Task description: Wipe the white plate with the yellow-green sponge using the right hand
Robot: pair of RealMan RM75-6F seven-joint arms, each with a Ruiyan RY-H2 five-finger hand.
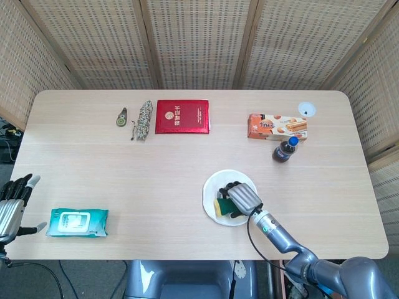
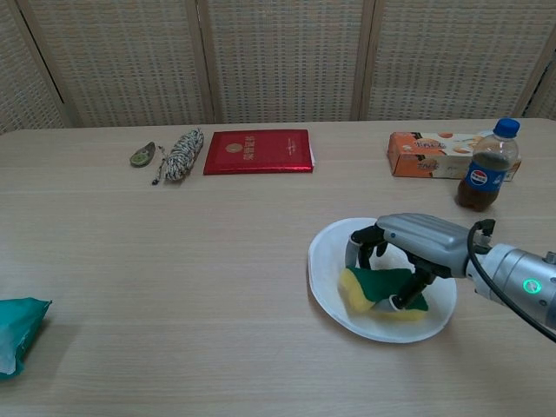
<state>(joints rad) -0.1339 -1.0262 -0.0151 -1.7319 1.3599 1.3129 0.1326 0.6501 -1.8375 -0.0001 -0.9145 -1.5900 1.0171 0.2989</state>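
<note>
The white plate (image 1: 214, 185) (image 2: 333, 258) lies on the table near its front edge, right of the middle. My right hand (image 1: 240, 197) (image 2: 415, 244) grips the yellow-green sponge (image 1: 218, 207) (image 2: 372, 290) and presses it flat onto the plate's near half, green side up. Fingers curl over the sponge's far edge, the thumb against its near side. My left hand (image 1: 12, 204) hangs off the table's left front corner, fingers apart, holding nothing; the chest view does not show it.
A teal wipes pack (image 1: 77, 223) (image 2: 17, 332) lies front left. At the back are a red booklet (image 1: 182, 116) (image 2: 258, 151), a rope bundle (image 1: 143, 119) and a small tag (image 1: 121, 116). A cola bottle (image 1: 285, 150) (image 2: 487, 170), snack box (image 1: 277, 126) and white cap (image 1: 306, 109) stand back right.
</note>
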